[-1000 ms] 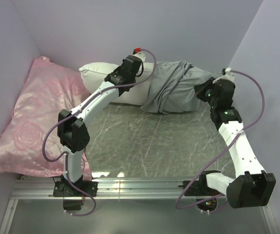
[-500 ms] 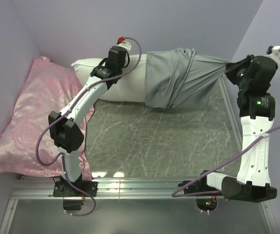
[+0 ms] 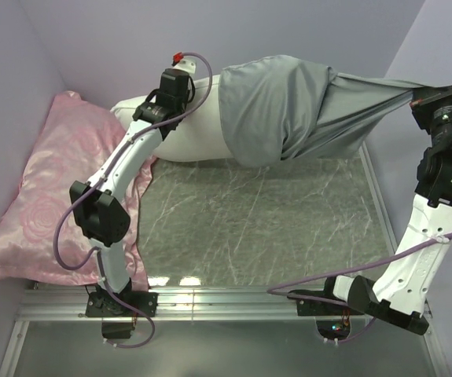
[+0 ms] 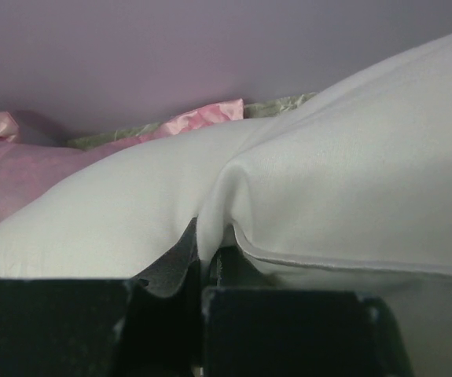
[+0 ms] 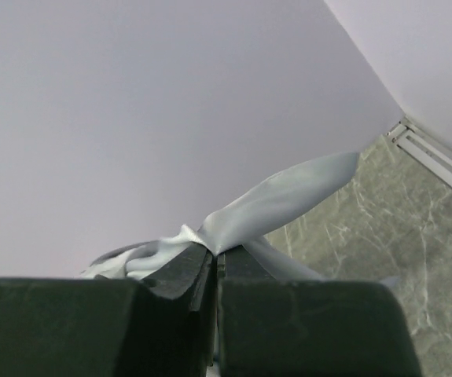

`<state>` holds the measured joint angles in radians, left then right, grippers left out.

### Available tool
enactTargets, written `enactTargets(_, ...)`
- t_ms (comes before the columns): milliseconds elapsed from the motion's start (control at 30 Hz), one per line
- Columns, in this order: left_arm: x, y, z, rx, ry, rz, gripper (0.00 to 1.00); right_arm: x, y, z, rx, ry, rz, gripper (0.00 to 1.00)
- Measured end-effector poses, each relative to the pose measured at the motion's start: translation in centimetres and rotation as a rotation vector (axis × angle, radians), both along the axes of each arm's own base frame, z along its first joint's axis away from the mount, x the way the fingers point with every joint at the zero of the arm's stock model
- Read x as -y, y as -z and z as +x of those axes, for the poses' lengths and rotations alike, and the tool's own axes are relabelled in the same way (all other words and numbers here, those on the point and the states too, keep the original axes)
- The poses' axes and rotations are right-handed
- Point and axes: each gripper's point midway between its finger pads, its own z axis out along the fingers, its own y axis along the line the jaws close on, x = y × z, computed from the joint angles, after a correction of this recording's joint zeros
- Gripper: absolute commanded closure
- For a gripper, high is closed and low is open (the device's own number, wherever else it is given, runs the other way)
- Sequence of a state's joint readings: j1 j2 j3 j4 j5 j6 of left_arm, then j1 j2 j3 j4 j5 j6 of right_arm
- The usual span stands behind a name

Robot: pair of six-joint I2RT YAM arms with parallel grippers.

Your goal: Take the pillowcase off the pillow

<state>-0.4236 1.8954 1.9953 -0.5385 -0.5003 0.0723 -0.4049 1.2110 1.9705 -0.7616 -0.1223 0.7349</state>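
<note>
Grey matte pillowcase [image 3: 288, 102], upper centre, stretched taut w/ long folds toward upper right, covers right half of matte white pillow [image 3: 180, 140] at far edge of desk [image 3: 249, 224]. Right claw [image 3: 420, 97] clamped on its bunched end; left claw [image 4: 207, 263] pinches pillow fabric.

No writing, label, brand, number or sign can be read in any of the views.
</note>
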Motion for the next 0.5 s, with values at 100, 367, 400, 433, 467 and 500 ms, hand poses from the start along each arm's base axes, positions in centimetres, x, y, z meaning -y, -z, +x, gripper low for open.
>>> enactTargets(100, -0.7, 0.3, 0.1, -0.009, -0.011, -0.009, 1.0, 0.9, -0.8, -0.7, 0.024, 0.032, 0.016, 1.0)
enactTargets(367, -1.5, 1.5, 0.7, -0.037, -0.024, -0.028, 1.0, 0.4, -2.9, -0.7, 0.117, -0.055, 0.045, 1.0)
enactTargets(400, -1.4, 1.5, 0.6, -0.041, -0.021, -0.029, 1.0, 0.2, -2.0, -0.2, 0.109, -0.075, 0.051, 1.0)
enactTargets(433, -1.3, 1.6, 0.6, -0.046, -0.014, -0.031, 1.0, -0.1, -1.0, 0.4, 0.087, -0.093, 0.06, 1.0)
enactTargets(467, -1.1, 1.7, 0.5, -0.051, -0.004, -0.037, 1.0, -0.7, 0.2, 1.1, 0.057, -0.115, 0.061, 1.0)
enactTargets(500, -0.8, 1.8, 0.5, -0.055, 0.005, -0.04, 1.0, -1.4, 1.4, 2.0, 0.025, -0.138, 0.059, 1.0)
